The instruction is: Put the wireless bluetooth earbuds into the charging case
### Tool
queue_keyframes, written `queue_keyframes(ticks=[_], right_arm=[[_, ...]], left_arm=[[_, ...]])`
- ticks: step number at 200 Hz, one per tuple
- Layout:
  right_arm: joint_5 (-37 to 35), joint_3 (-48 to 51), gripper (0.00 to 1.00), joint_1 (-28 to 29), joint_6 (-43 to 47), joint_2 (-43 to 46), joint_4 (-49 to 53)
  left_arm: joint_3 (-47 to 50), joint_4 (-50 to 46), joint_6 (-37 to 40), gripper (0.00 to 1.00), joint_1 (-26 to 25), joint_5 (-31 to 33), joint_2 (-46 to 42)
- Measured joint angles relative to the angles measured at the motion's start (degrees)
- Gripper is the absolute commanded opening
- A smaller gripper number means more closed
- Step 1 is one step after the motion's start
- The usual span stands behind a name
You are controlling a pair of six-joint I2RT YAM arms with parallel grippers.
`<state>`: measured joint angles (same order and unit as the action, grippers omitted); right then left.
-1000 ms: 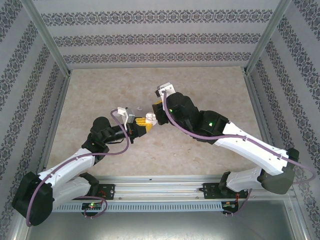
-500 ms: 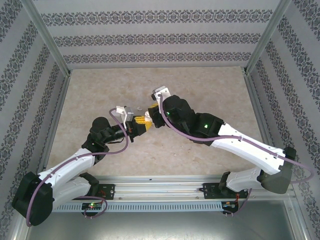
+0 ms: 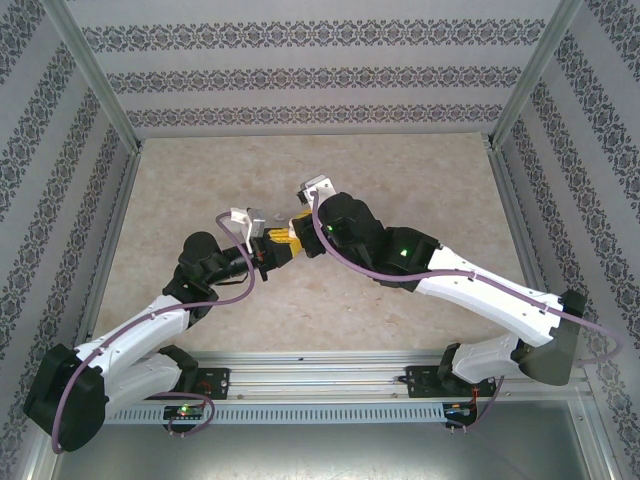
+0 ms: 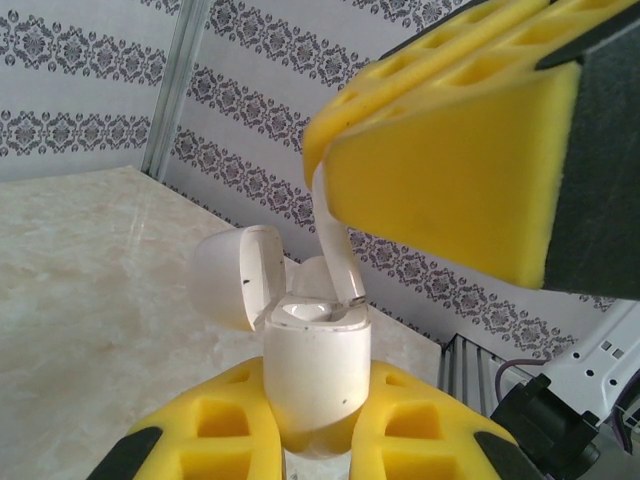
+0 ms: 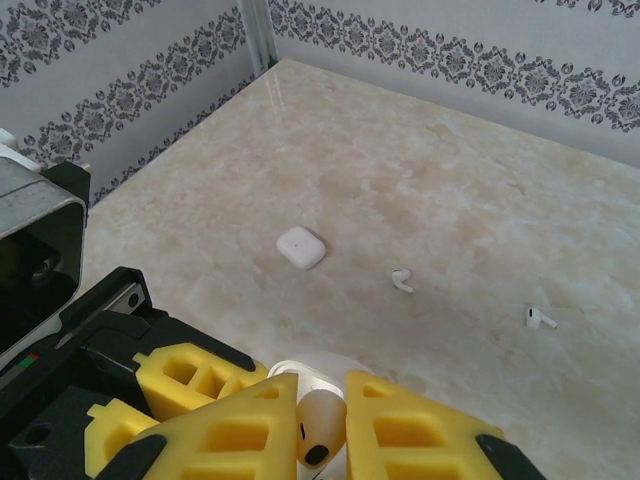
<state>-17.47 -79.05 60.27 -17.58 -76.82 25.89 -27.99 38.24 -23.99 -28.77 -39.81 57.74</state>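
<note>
Moving left since 1 second ago, the right gripper (image 5: 320,415) now meets the left gripper (image 4: 315,440) over the middle of the table (image 3: 200,180). Left jaws clamp the open charging case (image 4: 312,360); right jaws pinch 1 earbud (image 4: 335,240), stem at the case's mouth. Keep it aligned and lower gently.

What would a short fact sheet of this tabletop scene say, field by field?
Left gripper: shut on the glossy white rounded plastic charging case, lid flipped open
Right gripper: shut on a small white plastic earbud, stem at the case's opening
Lying on table: a second small white rounded case, closed; two loose white earbuds, apart
Surface: beige marbled tabletop
</note>
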Motion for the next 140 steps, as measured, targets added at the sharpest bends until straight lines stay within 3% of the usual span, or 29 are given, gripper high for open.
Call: queue_keyframes(ticks=[140], right_arm=[[0.6,0.4,0.15,0.0,0.0,-0.4,0.0]], left_arm=[[0.0,-0.5,-1.2,0.00,0.0,0.0,-0.3]])
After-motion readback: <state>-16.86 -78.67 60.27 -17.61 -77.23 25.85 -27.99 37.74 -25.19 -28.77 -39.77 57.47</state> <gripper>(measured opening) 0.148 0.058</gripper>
